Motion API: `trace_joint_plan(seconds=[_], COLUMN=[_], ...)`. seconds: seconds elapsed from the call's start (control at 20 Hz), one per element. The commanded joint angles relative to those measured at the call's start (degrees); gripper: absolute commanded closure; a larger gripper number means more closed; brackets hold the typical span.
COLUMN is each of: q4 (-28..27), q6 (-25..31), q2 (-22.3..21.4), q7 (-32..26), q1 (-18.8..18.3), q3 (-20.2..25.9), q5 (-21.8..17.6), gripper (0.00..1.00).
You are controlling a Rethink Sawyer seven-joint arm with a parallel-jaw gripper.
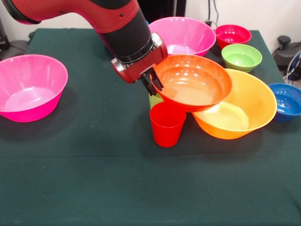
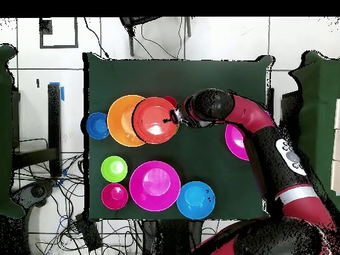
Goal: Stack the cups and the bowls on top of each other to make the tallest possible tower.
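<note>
My gripper [image 1: 153, 83] is shut on the left rim of the medium red-orange bowl [image 1: 193, 82] and holds it tilted in the air. The bowl hangs above the red cup [image 1: 167, 125] and overlaps the big orange bowl [image 1: 249, 106], which stands on the table. A sliver of the lime green cup [image 1: 154, 100] shows behind the red cup, under the held bowl. In the overhead view the gripper [image 2: 174, 118] is at the right rim of the red-orange bowl [image 2: 155, 120], which covers part of the orange bowl [image 2: 123, 119].
One big pink bowl [image 1: 30, 87] stands at the left and another [image 1: 183, 35] at the back. The small magenta-red bowl [image 1: 233, 35], green bowl [image 1: 241, 57] and dark blue bowl [image 1: 287, 101] stand at the right. The light blue bowl [image 2: 196, 200] shows overhead.
</note>
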Motion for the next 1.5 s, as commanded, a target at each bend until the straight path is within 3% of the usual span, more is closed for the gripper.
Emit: trace_joint_plan(seconds=[0.05, 1.5], q4=[-1.55, -5.03], q6=[3.83, 1.06], q2=[1.57, 1.86], q7=[-4.64, -3.43], q1=[0.36, 0.41], q3=[-2.96, -2.38], q5=[-5.35, -4.76], gripper=[1.0, 1.0])
